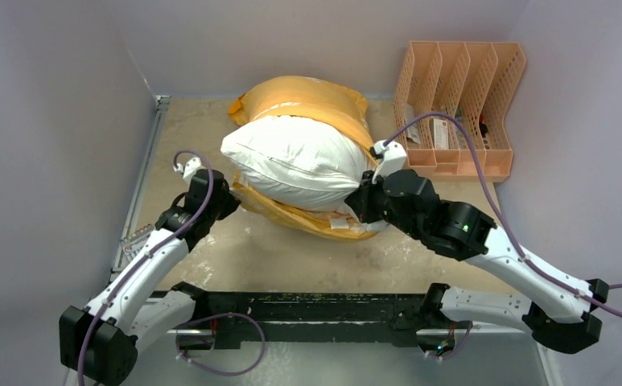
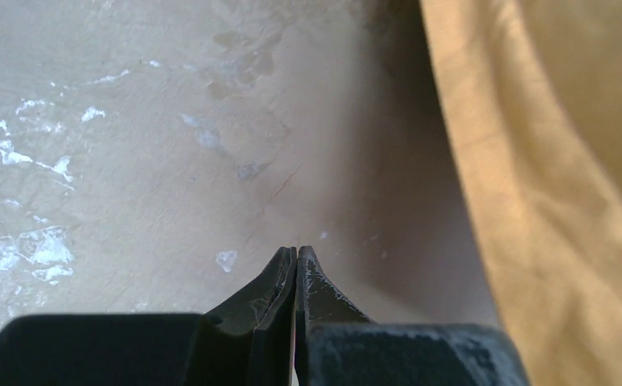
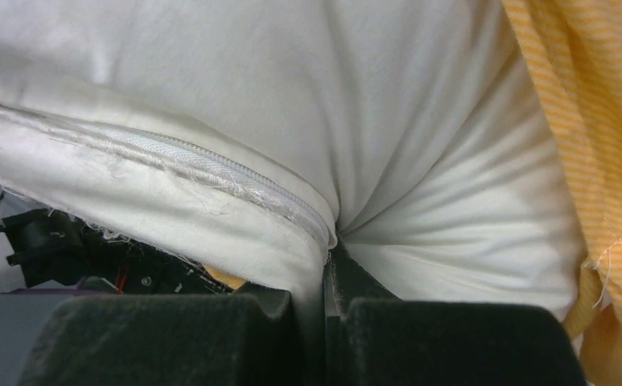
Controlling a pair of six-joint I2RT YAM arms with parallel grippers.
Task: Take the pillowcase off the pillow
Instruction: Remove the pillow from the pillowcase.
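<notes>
The white pillow (image 1: 295, 161) sticks halfway out of the orange-yellow pillowcase (image 1: 311, 96), which bunches behind and under it. My right gripper (image 1: 357, 203) is at the pillow's near right end. In the right wrist view it (image 3: 328, 256) is shut on the pillow's (image 3: 291, 80) zippered seam edge, with the pillowcase (image 3: 601, 121) at the right. My left gripper (image 1: 231, 198) is at the pillowcase's near left edge. In the left wrist view it (image 2: 298, 252) is shut and empty above the table, with the pillowcase (image 2: 565, 177) beside it on the right, not touching.
A peach desk organiser (image 1: 460, 104) stands at the back right, close to the pillowcase. Grey walls close in the left, back and right. The beige, scuffed tabletop (image 1: 291, 257) lies between the pillow and the arm bases. A metal rail (image 1: 142, 177) runs along the left edge.
</notes>
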